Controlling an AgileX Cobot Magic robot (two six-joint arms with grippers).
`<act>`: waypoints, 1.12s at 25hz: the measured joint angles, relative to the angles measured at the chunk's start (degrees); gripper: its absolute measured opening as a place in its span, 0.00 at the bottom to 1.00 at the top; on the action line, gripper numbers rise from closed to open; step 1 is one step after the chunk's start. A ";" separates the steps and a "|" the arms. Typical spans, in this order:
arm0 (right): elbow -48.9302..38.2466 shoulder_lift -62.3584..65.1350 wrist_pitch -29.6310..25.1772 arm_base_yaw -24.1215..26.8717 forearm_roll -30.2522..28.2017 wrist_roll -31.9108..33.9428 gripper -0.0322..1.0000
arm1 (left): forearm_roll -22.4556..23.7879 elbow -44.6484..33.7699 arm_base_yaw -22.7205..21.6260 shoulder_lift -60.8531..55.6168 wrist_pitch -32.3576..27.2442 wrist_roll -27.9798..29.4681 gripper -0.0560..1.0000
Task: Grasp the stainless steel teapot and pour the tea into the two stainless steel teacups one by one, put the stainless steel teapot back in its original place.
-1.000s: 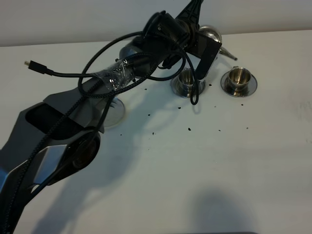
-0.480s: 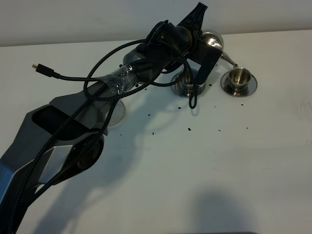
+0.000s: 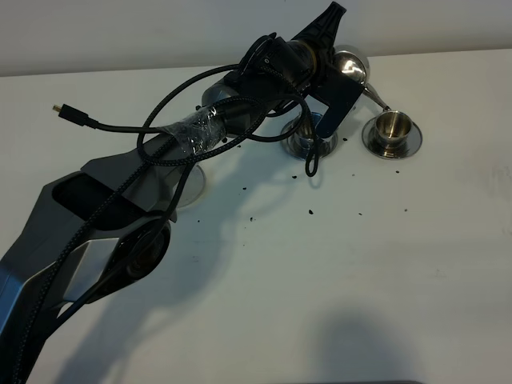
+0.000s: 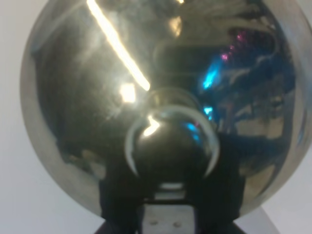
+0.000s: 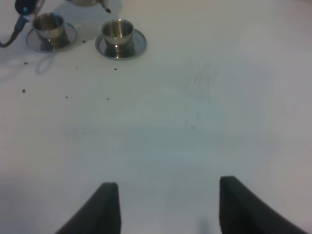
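Steel teapot (image 3: 350, 64) in the left end effector's (image 4: 168, 204) grip, spout over one teacup (image 3: 391, 126), contents unclear; right end effector (image 5: 163, 204) part open.

Squat mirror-silver steel teapot (image 4: 73, 122) — dome crossed by a white light streak, with blue and magenta glints among black reflections; two small silver steel teacups (image 5: 117, 30) (image 5: 48, 23) on round silver saucers (image 5: 138, 45); flat white tabletop (image 3: 344, 280), peppered with tiny black specks (image 3: 310, 212); left robot arm (image 3: 96, 216) grey and black — looped with black braided cables (image 3: 120, 126), banded in clear glossy wrap (image 3: 196, 128); fingers (image 5: 105, 207) of the right gripper (image 5: 168, 181) matt black.
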State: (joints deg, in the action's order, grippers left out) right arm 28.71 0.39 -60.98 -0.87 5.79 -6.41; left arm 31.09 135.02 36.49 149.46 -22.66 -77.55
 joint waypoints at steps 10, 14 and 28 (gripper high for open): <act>0.00 0.00 0.00 0.00 0.00 0.00 0.46 | 0.00 0.00 0.00 0.00 1.62 -3.05 0.27; 0.00 0.00 0.00 0.00 0.00 0.00 0.46 | 0.00 0.00 0.00 0.00 2.88 -3.35 0.27; 0.00 0.00 0.00 0.00 0.00 0.00 0.46 | 0.02 0.00 0.00 0.00 6.11 -7.92 0.27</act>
State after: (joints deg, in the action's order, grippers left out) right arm 28.71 0.39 -60.98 -0.87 5.79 -6.41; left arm 31.11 135.02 36.49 149.46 -16.55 -85.47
